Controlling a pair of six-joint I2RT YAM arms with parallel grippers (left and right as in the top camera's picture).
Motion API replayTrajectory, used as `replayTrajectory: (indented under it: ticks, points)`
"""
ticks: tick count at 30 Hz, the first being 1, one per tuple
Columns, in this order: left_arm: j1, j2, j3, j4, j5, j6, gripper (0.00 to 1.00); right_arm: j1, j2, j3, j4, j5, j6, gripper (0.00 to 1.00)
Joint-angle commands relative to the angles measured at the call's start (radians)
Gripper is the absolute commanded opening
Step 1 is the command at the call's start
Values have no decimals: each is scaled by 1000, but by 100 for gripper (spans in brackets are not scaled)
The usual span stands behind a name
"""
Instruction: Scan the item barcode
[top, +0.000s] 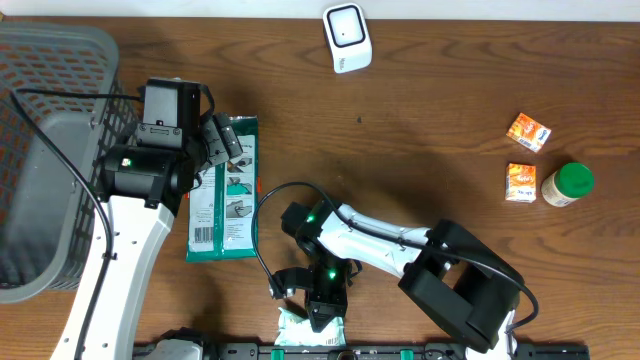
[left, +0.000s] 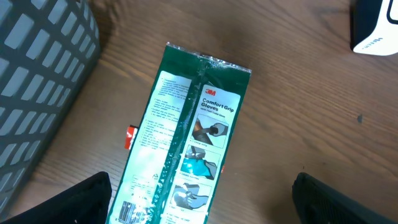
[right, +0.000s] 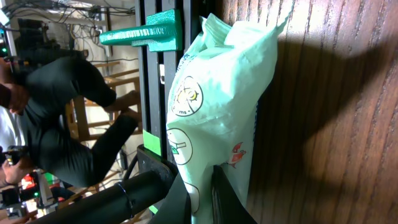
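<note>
At the near edge of the table the right gripper is clamped on one end of the pouch, likely to lift it for scanning; the black rail crowds it, so room lies upward and forward; beyond, the left gripper hovers spread above a glove pack; bare wood leads to the far scanner.

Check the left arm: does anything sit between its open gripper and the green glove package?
Nothing visible does. The left gripper hangs open directly over the glove package, which lies flat on the table with no other item on top of it.
</note>
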Motion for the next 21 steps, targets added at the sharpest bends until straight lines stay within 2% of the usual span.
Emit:
replayTrajectory:
  ticks: [1,21]
  points:
    - [2,-2,13,1,-13,13,93,21,0,2,-9,-59,20,1]
    - [2,-2,13,1,-13,13,93,1,0,24,-29,-76,19,1]
